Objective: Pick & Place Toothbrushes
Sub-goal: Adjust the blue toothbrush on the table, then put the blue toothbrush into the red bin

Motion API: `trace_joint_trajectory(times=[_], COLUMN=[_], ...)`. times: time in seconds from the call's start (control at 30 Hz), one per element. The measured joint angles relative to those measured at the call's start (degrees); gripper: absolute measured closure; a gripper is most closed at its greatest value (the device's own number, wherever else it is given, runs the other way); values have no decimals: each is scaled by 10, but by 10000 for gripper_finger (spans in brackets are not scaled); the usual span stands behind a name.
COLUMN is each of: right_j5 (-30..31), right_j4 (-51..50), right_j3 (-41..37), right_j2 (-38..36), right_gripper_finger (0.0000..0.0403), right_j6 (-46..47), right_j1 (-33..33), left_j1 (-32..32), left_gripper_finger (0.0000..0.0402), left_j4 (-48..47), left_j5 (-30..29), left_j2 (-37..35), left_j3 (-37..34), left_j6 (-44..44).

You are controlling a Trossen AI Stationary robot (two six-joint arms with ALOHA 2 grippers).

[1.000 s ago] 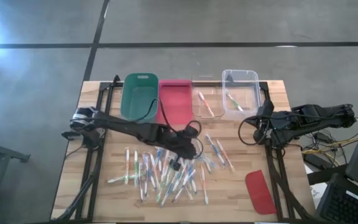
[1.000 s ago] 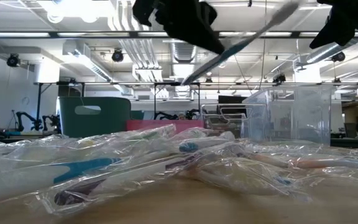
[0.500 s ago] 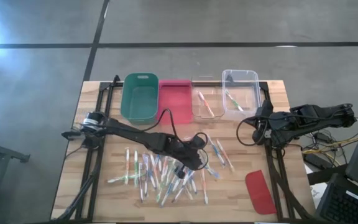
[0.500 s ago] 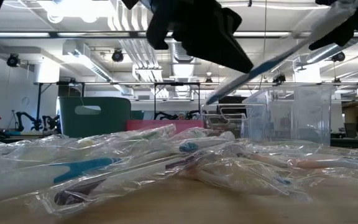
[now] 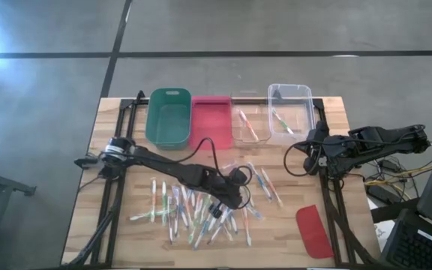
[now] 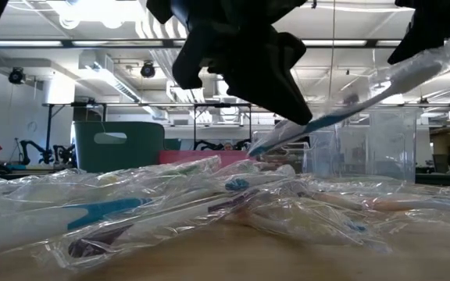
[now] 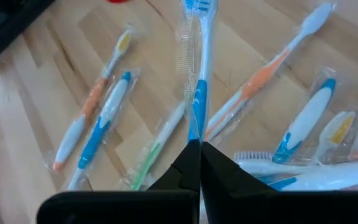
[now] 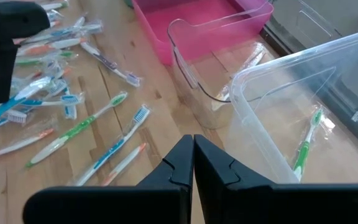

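Toothbrushes (image 5: pixel 193 214) lie in a loose heap on the table (image 5: pixel 111 225) in front of the green bin (image 5: pixel 167 124), each in its crinkly clear wrapper, and one blue-handled toothbrush (image 7: pixel 199 93) is pinched in my left gripper (image 7: pixel 199 155) just above that heap. My fingers are shut partway along its handle, so the head side sticks out one way and the tail the other, bristles farthest away. That is the weak point, I think: the grip is on slippery wrapper as much as on handle, and a quick swing could let the brush pivot or slide free and drop back among the others.

Beyond the heap stand the green bin, a red bin (image 5: pixel 212 120) just beside it, then two clear bins (image 5: pixel 291 112), each already holding a brush or two. From the low view the blue brush hangs tilted, its tail low and near the heap; if I travel before rising, the tail may snag a wrapper and drag a neighbour along. The long overhang could also catch a bin wall on the way in, so I would come in high.

My right gripper (image 8: pixel 192 163) waits closed and empty beside the clear bins, well apart from the green bin. A red lid (image 5: pixel 313 231) lies by the table's near right corner.
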Motion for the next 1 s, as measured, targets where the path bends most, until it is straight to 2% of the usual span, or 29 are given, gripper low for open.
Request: trace_joint_trajectory(times=[0.3, 0.73, 1.0], right_j5=[0, 0, 0], right_j4=[0, 0, 0], right_j3=[0, 0, 0], right_j2=[0, 0, 0], right_gripper_finger=[394, 394, 394], right_j6=[0, 0, 0], right_j1=[0, 0, 0], left_j1=[0, -1, -1], left_gripper_finger=[393, 306, 282], left_j4=[-17, -37, -41], left_j5=[0, -3, -13], left_j2=[3, 2, -2], left_j3=[-11, -11, -7], left_j6=[0, 14, 13])
